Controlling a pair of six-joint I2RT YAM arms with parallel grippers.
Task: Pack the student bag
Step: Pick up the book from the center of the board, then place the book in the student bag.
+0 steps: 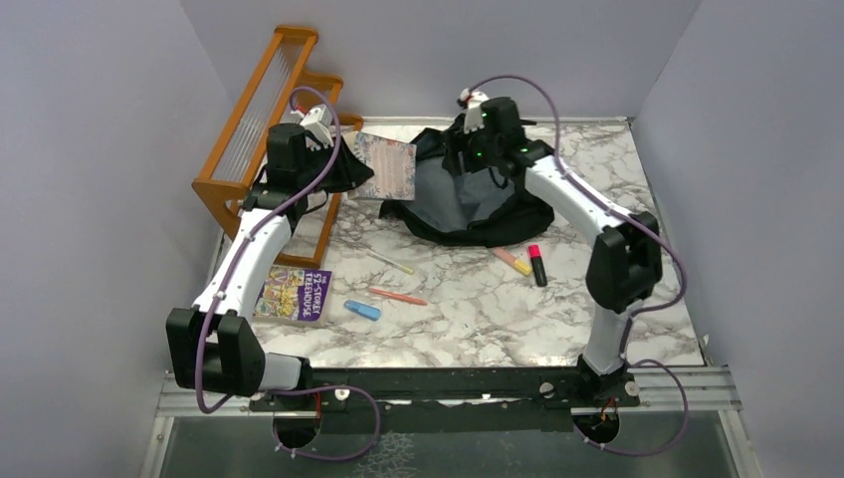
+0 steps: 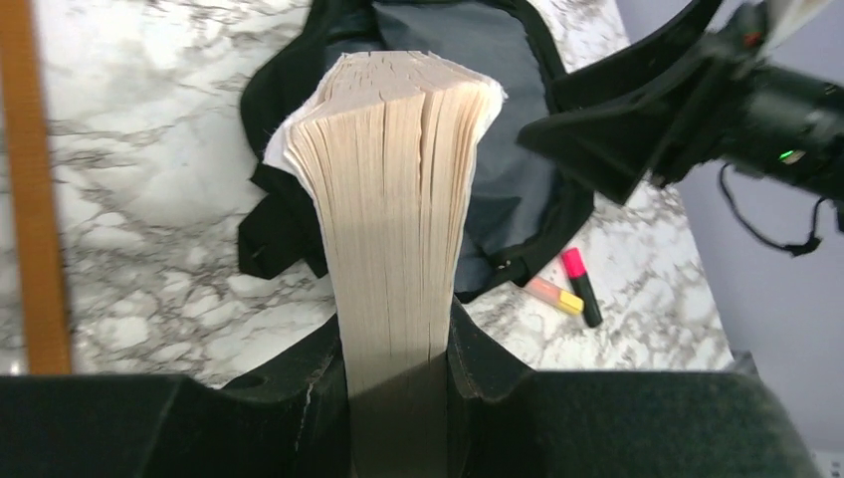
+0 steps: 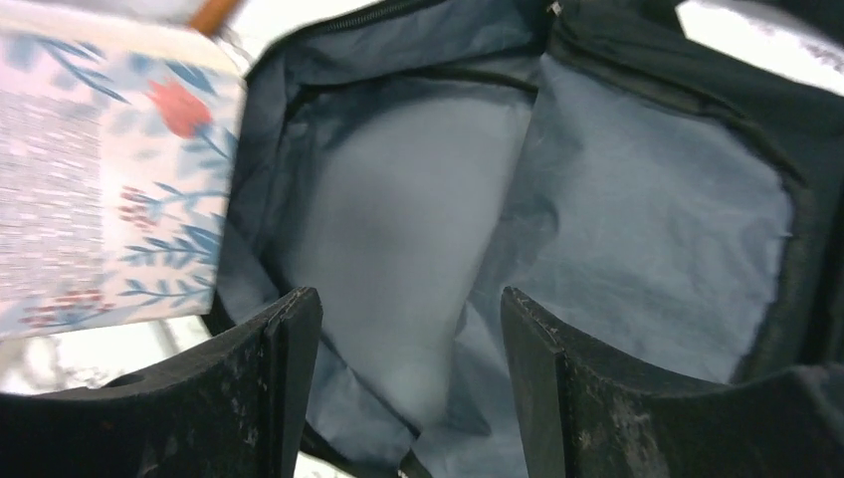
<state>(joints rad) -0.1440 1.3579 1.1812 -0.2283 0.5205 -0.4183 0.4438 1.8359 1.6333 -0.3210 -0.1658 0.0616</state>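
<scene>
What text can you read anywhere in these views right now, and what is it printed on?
"52-STOREY TREEHOUSE", with a small unclear word before it: cover of the colourful book, top view.
Printed lines on the floral book held in the left gripper: too blurred to read.
No legible text on the student bag or the pink highlighter.

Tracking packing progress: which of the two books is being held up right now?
The floral-covered book, clamped in the left gripper beside the backpack; the purple Treehouse book lies flat on the table.
</scene>
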